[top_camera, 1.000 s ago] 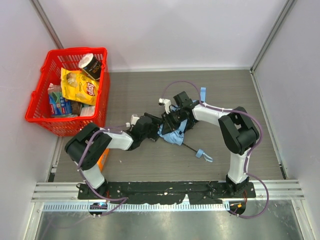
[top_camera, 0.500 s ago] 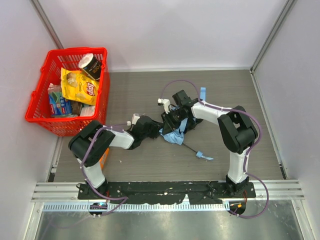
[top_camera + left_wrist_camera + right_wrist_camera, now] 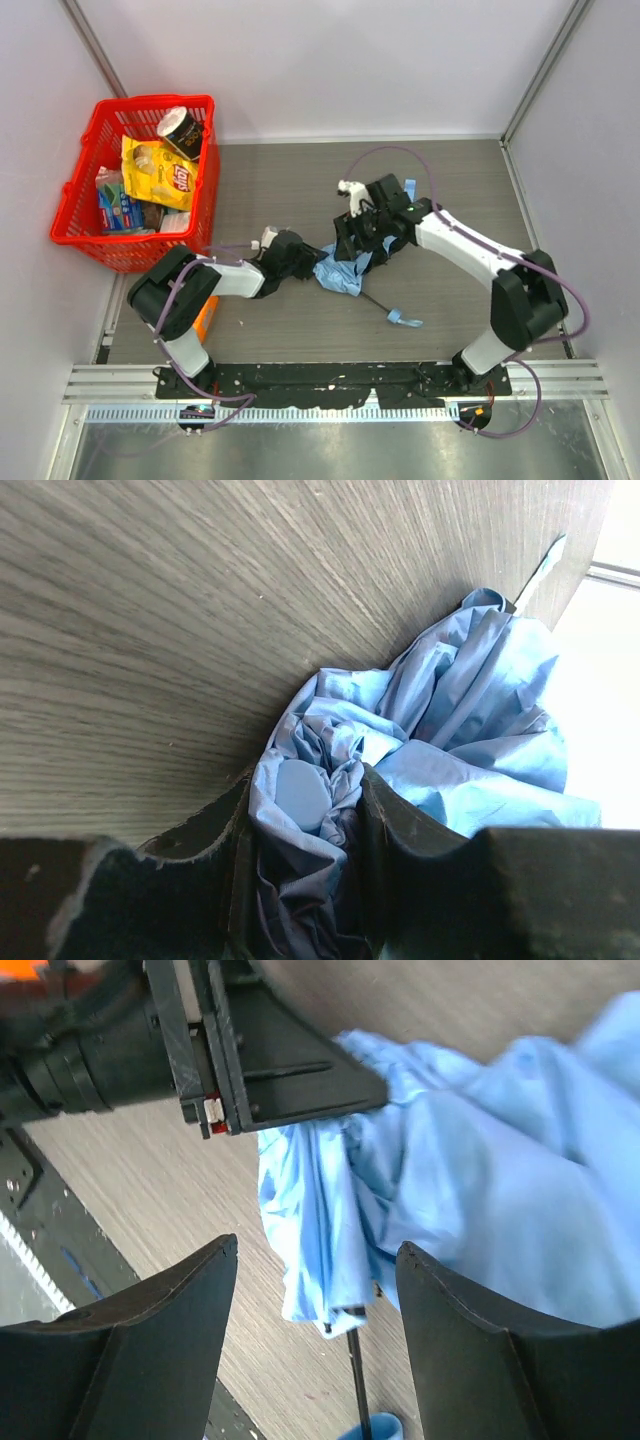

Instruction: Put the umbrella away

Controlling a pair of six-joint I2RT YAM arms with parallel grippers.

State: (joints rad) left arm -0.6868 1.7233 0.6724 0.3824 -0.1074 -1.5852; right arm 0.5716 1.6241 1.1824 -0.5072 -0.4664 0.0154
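The light-blue umbrella [image 3: 342, 271] lies crumpled mid-table, its thin black shaft [image 3: 376, 299] running down-right to a blue strap loop [image 3: 402, 318]. My left gripper [image 3: 305, 262] is shut on the left end of the umbrella cloth [image 3: 300, 810]; blue fabric bunches between its fingers [image 3: 400, 830]. My right gripper [image 3: 352, 243] hangs above the umbrella, open and empty. In the right wrist view the cloth [image 3: 440, 1160], the shaft [image 3: 356, 1380] and the left gripper's black body [image 3: 250, 1050] lie below its spread fingers [image 3: 170, 1310].
A red basket [image 3: 75, 236] with a yellow snack bag [image 3: 165, 178], a cup and packets stands at the far left. An orange item [image 3: 208, 318] lies beside the left arm. A blue strip [image 3: 406, 188] lies behind the right arm. Walls close in on three sides.
My right gripper has let go of the cloth, lifted and drawn back to the right. The umbrella has slid slightly left and down with the left gripper still holding it.
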